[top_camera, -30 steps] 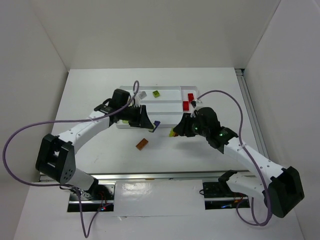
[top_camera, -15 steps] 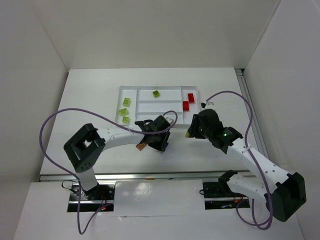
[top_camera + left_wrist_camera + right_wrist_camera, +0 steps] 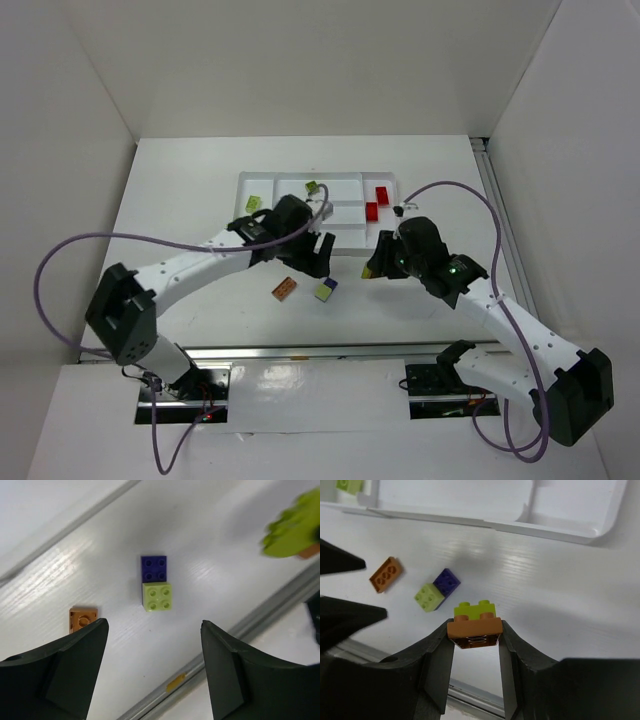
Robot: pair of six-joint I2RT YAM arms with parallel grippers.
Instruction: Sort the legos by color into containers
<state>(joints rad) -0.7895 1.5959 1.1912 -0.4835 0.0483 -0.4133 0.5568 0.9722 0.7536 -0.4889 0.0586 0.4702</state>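
At the left, one lime brick (image 3: 255,203) lies in the narrow left end section of the white tray (image 3: 345,188), which sits toward the far side of the tabletop (image 3: 180,200). The left arm (image 3: 190,262) crosses over the rest of that section. A second lime brick (image 3: 313,187) lies in the farthest long compartment. The left gripper (image 3: 154,624) hangs with its jaws spread wide and nothing between them, above the tabletop just near of the tray. Below it are three bricks. A brown-orange brick (image 3: 82,619) is upside down to the left. Apart from it to the right, a lime square brick (image 3: 157,596) is stacked on one end of a purple brick. Farther right, the right gripper (image 3: 475,632) is closed on a small stack: a brown-orange piece (image 3: 475,627) pinched between the fingers with a lime piece (image 3: 476,610) seated on top. The stack is held above the tabletop by the tray's near right corner. Two red bricks (image 3: 381,193) lie in the right end section
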